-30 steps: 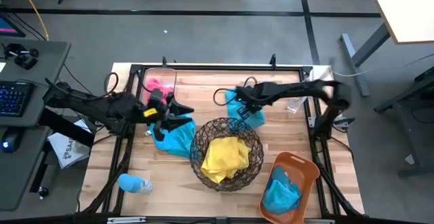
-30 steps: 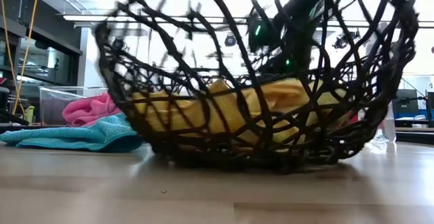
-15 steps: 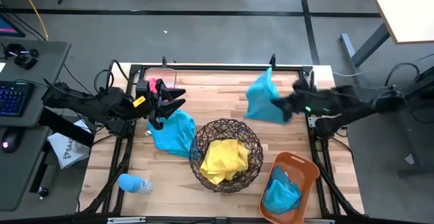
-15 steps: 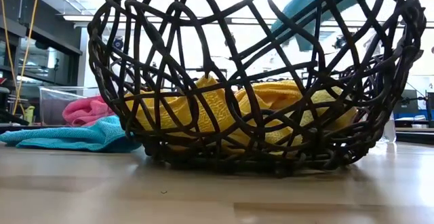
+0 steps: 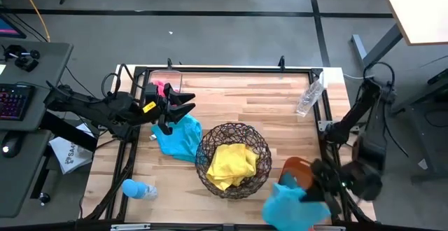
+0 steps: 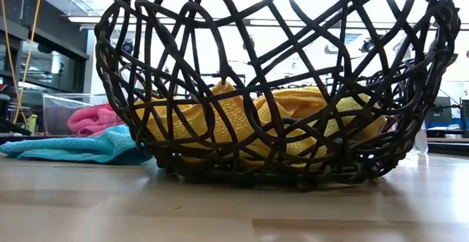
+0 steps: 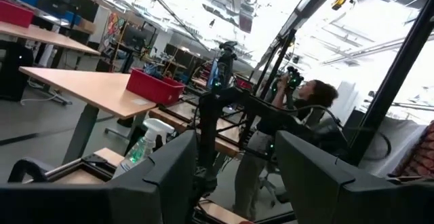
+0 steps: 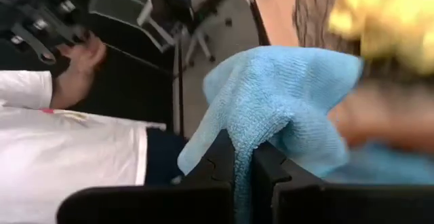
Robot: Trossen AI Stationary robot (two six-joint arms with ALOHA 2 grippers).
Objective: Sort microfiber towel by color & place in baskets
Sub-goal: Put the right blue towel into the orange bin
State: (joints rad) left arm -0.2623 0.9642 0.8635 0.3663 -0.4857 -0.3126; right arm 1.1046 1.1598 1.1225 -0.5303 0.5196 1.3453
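My right gripper [image 5: 311,194] is shut on a teal towel [image 5: 290,204] over the near right corner, above the salmon-orange tub [image 5: 295,166], which the towel partly hides. My left gripper [image 5: 183,108] hovers open and holds nothing, well above a second teal towel [image 5: 178,136] that lies crumpled flat on the table. A yellow towel [image 5: 231,162] lies in the round wire basket [image 5: 210,141]. A pink towel [image 5: 162,89] sits in the clear bin [image 6: 58,106] at the far left. My right gripper pinches a bunched fold of the teal towel [image 8: 243,137] between its two fingers [image 8: 217,157]; how many layers, I cannot tell. The towel is lifted clear of the table and bulges out loosely beyond the fingertips.
A clear bottle [image 5: 308,98] stands at the far right edge, and a light-blue bottle [image 5: 138,187] at the near left. A desk with a keyboard [image 5: 14,101] stands left of the table. A person in white [image 8: 61,149] is beside the table.
My right gripper has lifted the teal towel off the far middle of the table. It has swung the towel fast toward the right edge and then toward the near edge, over the orange tub. The left gripper has tipped upward a little.
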